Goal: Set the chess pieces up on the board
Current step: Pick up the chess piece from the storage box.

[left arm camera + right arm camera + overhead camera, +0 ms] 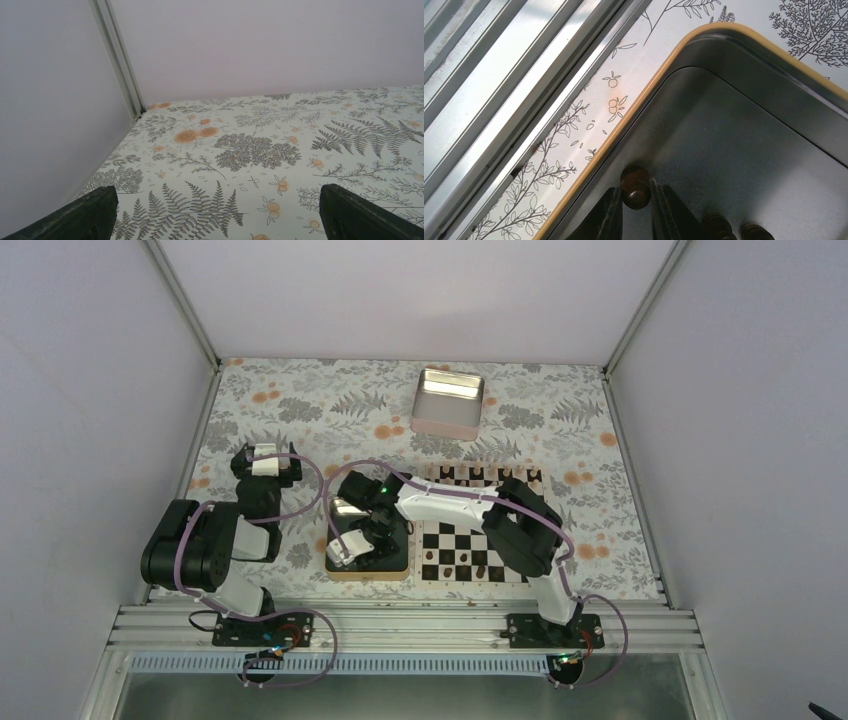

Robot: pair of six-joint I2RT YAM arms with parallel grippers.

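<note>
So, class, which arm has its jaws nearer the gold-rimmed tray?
Right. The right arm reaches into the tray, jaws on a dark chess piece; the left arm hangs off to its left, over the tablecloth.

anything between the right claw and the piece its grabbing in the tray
Nothing visible. The right claw sits around the chess piece by the tray wall; other pieces lie off to one side.
</note>
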